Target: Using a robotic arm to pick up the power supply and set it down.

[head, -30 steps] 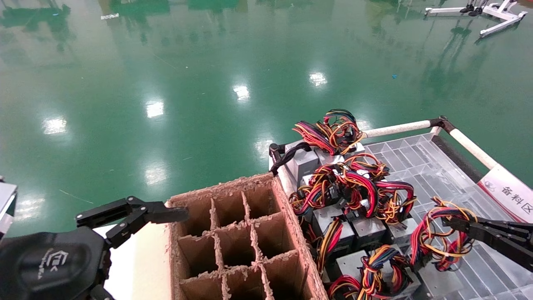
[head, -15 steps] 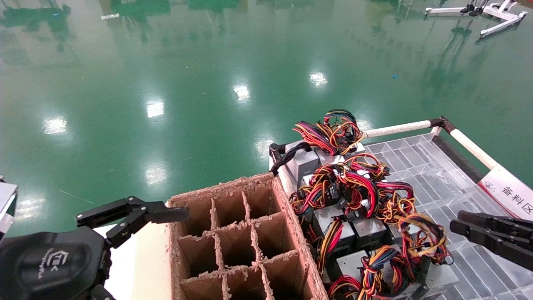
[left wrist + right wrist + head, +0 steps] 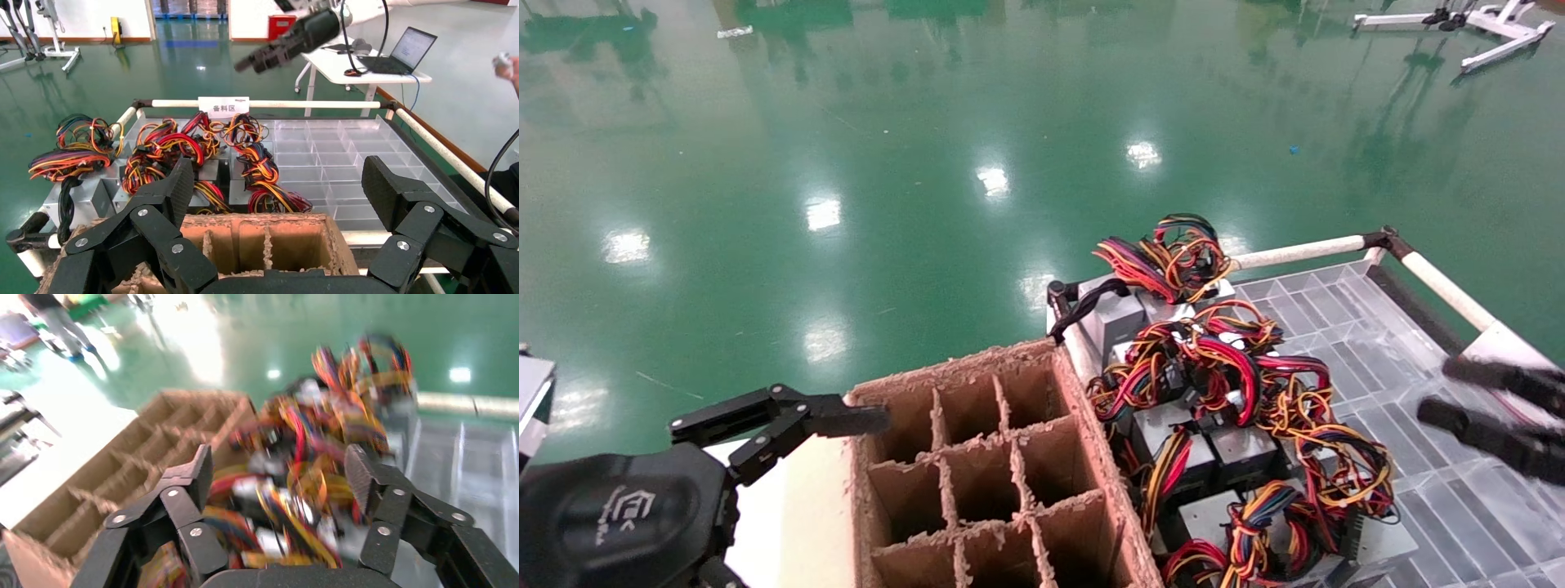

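Observation:
Several grey power supplies with red, yellow and black wire bundles lie heaped on a clear compartment tray (image 3: 1336,310). The nearest power supply (image 3: 1387,539) rests on the tray by the heap's right side, its wire loop spread over it. My right gripper (image 3: 1441,389) hangs open above and to the right of it, holding nothing; in the right wrist view the right gripper (image 3: 280,471) frames the blurred wires (image 3: 306,490). My left gripper (image 3: 278,184) stands open and idle beside the cardboard divider box (image 3: 977,474).
A white rail (image 3: 1295,251) borders the tray's far edge, and a white label sign (image 3: 1495,341) stands on its right rail. Shiny green floor lies beyond. The right arm (image 3: 294,37) shows over the tray in the left wrist view.
The right gripper held the wire bundle lifted a second ago, then let go. The power supply dropped onto the tray. The gripper has since risen, drawn back to the right and opened wider.

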Controlling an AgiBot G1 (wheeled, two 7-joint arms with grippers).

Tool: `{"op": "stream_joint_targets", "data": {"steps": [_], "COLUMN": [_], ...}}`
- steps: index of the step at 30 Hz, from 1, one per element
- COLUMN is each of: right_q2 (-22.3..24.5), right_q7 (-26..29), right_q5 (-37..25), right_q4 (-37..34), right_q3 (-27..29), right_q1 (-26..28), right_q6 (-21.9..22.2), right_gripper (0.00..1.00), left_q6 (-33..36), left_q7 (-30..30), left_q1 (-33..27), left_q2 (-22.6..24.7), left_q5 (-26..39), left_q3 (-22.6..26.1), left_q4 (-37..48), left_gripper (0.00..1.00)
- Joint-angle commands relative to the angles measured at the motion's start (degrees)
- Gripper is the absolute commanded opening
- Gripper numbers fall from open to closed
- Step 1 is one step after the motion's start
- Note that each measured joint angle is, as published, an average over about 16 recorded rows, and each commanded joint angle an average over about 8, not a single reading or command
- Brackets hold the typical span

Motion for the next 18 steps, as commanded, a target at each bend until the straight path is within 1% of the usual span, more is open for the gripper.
{"op": "stream_joint_targets", "data": {"steps": [1,18], "right_q2": [-0.1,-4.3], "right_q7": [0.2,4.4], "right_q5": [-0.4,-10.0], "right_q4": [1.2,15.7], "right_q3": [1.1,18.2], "right_q1": [-0.3,-7.6], "right_q6": [0.0,1.2], "right_gripper": [1.00,1.00], "left_q6": [0.0,0.0], "left_q7": [0.0,0.0], "left_q1": [0.0,0.0], "left_q2": [0.0,0.0], "left_q5": [0.0,0.0], "left_q3": [0.0,0.0], "left_q4": [0.0,0.0], "left_gripper": [1.00,1.00]}}
